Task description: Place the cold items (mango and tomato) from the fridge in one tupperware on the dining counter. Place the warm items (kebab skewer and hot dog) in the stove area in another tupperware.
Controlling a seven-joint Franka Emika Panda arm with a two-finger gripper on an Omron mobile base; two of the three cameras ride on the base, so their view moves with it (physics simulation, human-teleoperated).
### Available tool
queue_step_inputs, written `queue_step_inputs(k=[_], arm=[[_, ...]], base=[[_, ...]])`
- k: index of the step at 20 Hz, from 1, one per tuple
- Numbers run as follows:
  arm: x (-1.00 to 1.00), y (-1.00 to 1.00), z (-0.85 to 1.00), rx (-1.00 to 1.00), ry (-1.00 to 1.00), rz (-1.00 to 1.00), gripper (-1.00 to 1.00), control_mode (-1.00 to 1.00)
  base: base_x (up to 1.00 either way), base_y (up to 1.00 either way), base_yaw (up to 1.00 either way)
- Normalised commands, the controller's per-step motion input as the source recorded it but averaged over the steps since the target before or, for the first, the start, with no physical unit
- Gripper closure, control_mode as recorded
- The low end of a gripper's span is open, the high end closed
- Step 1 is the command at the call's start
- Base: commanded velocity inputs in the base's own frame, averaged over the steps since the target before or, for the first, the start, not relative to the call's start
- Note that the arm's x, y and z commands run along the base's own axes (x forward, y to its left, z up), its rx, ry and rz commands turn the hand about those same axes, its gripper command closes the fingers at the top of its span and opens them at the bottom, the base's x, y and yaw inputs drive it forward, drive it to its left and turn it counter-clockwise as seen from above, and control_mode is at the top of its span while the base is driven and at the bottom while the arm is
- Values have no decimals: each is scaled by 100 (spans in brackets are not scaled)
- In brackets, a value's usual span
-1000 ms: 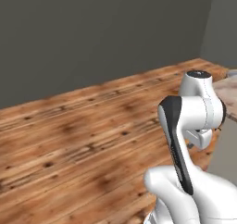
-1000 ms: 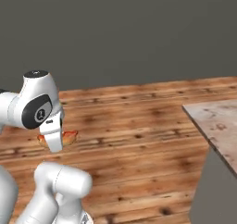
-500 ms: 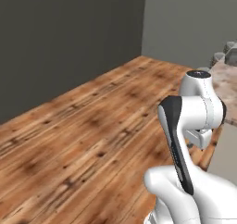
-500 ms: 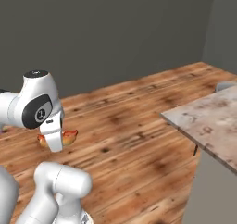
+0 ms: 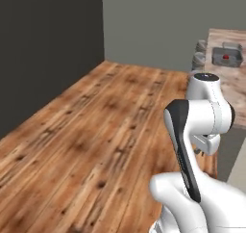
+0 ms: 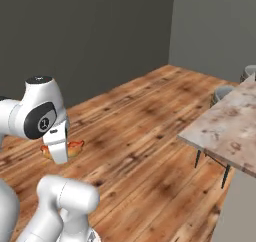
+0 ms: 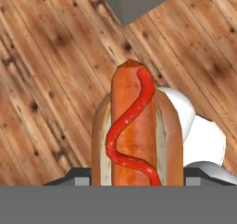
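The hot dog, an orange-red sausage with a red sauce squiggle in a tan bun, sits lengthwise between my fingers in the hand view. In the right base view my gripper hangs over the wooden floor, shut on the hot dog, which sticks out beside it. The marbled dining counter stands to the right. The left base view has the dining counter at the upper right, bearing a light-grey tupperware with a small red item, probably the tomato, inside. A second grey tray edge lies just behind it.
Wide plank floor stretches ahead, bounded by dark grey walls. Grey round stools stand along the counter's near side, and more stools at its far end. Thin dark legs show under the counter's corner.
The whole picture has swung as the base turned: the dining counter has come further into both base views and looks nearer. The arm's pose and its hold on the hot dog are unchanged.
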Motion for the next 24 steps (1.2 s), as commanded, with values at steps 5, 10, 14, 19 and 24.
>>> queue_step_inputs(k=[5,10,14,19,24], arm=[[0,0,0,0,0,0,100,100],[0,0,0,0,0,0,100,100],[0,0,0,0,0,0,100,100],[0,0,0,0,0,0,100,100],[0,0,0,0,0,0,100,100]], base=[[100,95,-44],[100,96,-42],[100,77,-41],[100,18,-35],[100,68,-46]])
